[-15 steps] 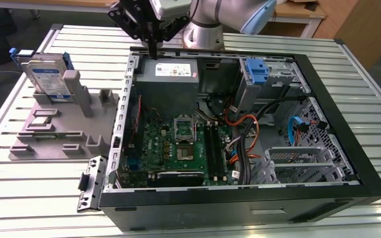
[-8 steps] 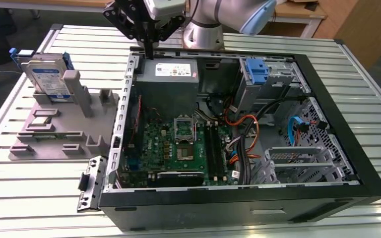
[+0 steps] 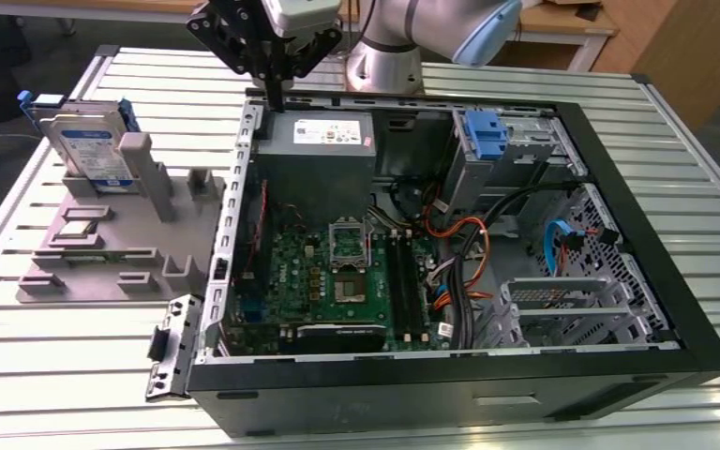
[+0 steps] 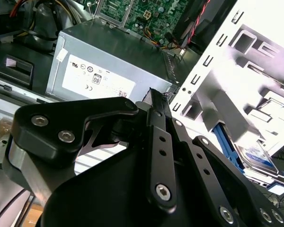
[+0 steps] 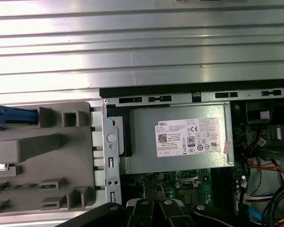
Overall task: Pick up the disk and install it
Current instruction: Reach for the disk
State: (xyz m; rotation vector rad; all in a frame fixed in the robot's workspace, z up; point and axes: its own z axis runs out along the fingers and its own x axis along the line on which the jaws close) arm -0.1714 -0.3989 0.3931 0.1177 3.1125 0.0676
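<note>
1. A slatted metal table [image 3: 35, 394] is occupied by an open computer case [image 3: 679, 319] and, at the exterior view's left, a grey holder [image 3: 97, 253].
2. A grey power supply [image 3: 316, 141] is seated in the case's far corner, just inside the wall beside the holder.
3. The disk [image 3: 91, 150] is stood upright in the holder, outside the case, and its lower edge is hidden.
4. The gripper [image 3: 273, 99] is held above the power supply's edge, its fingers pressed together on nothing.
</note>
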